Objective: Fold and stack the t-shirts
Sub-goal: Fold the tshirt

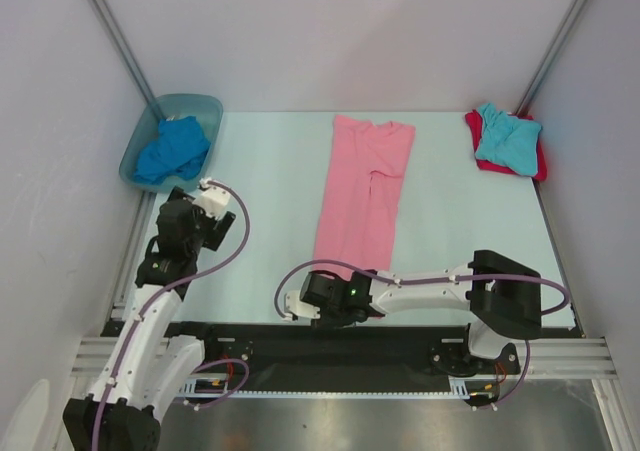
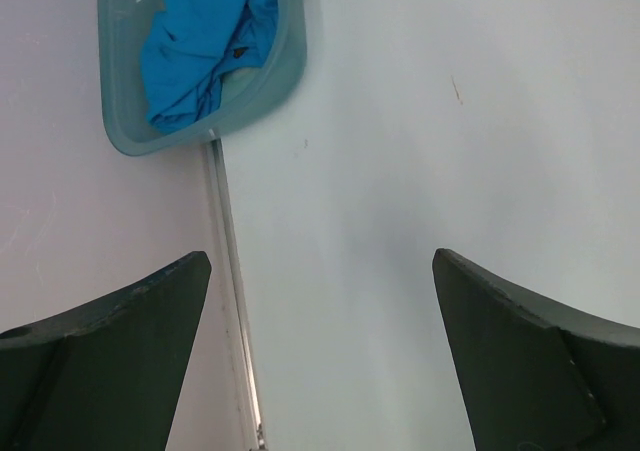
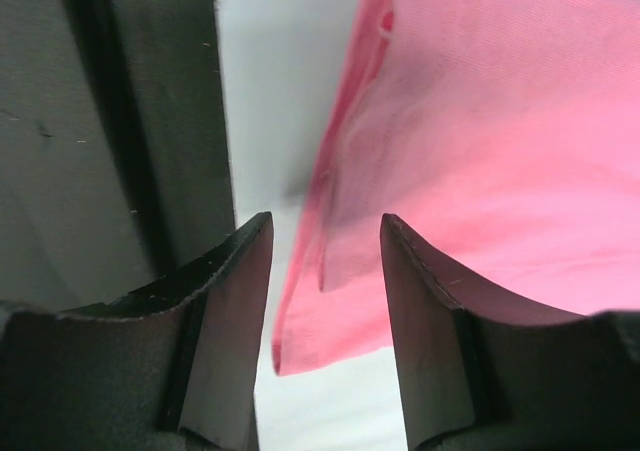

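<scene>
A pink t-shirt (image 1: 362, 186) lies folded into a long strip down the middle of the table. Its near right corner (image 3: 330, 321) shows at my right gripper (image 3: 325, 221), whose jaws stand partly apart and hold nothing. From above, that gripper (image 1: 312, 293) hangs low by the shirt's near hem. The royal blue t-shirt (image 1: 172, 149) lies crumpled in the tub (image 1: 205, 106). A turquoise t-shirt (image 1: 507, 136) rests on a red one (image 1: 541, 161) at the back right. My left gripper (image 1: 182, 211) is wide open over bare table, facing the tub (image 2: 285, 71).
The black rail (image 3: 110, 151) of the table's near edge runs close to the near side of my right gripper. A metal strip (image 2: 232, 301) marks the table's left edge below my left gripper. White walls enclose the table on three sides.
</scene>
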Robot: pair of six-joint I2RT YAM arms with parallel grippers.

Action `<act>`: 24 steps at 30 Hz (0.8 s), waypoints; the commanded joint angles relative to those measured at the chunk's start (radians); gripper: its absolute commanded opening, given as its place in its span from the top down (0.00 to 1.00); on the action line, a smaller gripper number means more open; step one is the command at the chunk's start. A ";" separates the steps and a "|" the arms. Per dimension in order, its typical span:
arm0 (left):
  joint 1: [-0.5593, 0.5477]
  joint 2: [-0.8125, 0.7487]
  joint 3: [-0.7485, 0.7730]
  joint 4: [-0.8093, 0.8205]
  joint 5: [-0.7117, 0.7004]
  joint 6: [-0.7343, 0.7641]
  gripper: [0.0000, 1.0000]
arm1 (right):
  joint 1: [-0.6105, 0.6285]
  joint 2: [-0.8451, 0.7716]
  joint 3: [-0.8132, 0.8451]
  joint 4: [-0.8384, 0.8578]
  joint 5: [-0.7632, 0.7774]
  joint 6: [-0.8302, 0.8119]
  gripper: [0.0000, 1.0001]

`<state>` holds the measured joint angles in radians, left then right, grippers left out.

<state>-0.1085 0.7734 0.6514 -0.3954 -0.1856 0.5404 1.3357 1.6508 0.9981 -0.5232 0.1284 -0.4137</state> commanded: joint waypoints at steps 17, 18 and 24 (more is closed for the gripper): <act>-0.003 -0.114 -0.144 0.184 0.051 -0.062 0.00 | 0.013 0.067 -0.044 0.068 0.074 -0.027 0.52; -0.003 -0.115 -0.145 0.187 0.043 -0.060 0.00 | 0.014 0.070 -0.044 0.065 0.071 -0.024 0.52; -0.005 -0.126 -0.151 0.191 0.035 -0.062 0.00 | 0.025 0.086 -0.041 0.058 0.077 -0.017 0.54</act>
<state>-0.1089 0.6598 0.4969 -0.2474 -0.1509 0.5041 1.3506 1.6855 0.9691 -0.4683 0.2180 -0.4454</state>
